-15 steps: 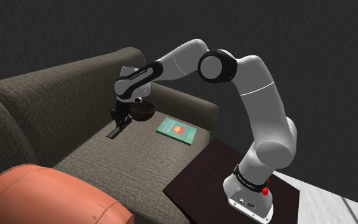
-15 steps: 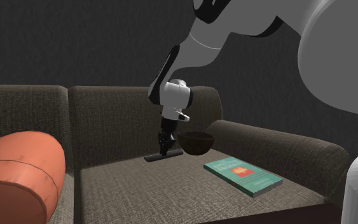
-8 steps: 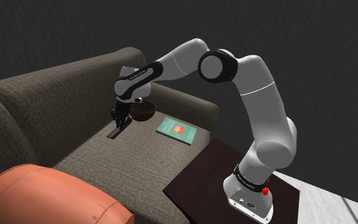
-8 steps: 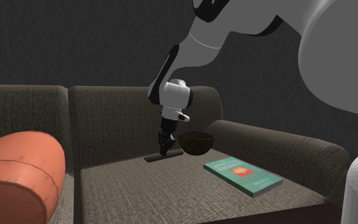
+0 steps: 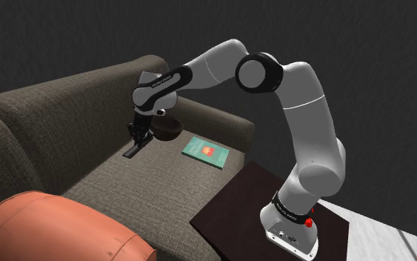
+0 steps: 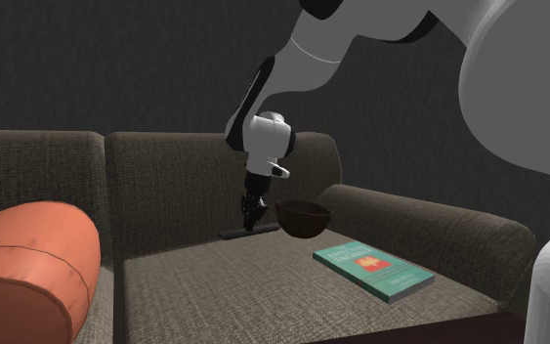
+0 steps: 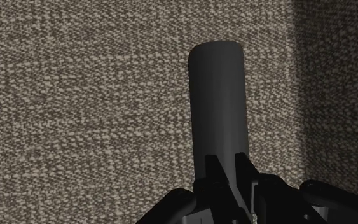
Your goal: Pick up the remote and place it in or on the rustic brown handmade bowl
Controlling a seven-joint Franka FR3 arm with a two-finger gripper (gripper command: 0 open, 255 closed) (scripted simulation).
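Item one, container: dark brown bowl [image 5: 167, 130] [image 6: 303, 217], upright on the sofa seat [image 5: 103, 178] [image 6: 214, 293] near the backrest; from these angles I cannot see far enough inside it to list contents. Item two, task object: dark grey remote [image 5: 132, 152] [image 6: 232, 234] [image 7: 217, 102], outside the bowl, just beside it on the shoulder view's left, lying roughly level and low over the seat fabric. Item three, gripper [image 5: 138, 139] [image 6: 250, 213] [image 7: 225, 167]: pointing down, fingers narrowed onto the middle of the remote and clamping it between them, the rest of the remote sticking out past the fingertips. Item four: teal book [image 5: 205, 150] [image 6: 373, 271] with a red and yellow cover patch, flat on the seat, on the other side of the bowl from the remote. Item five: orange bolster [image 5: 58, 230] [image 6: 28, 259] at the far end of the sofa, well apart from the rest. Change log against half a second ago: the wrist and gripper sit higher, and the remote has come up with them off its former spot; bowl, book and bolster are unmoved.
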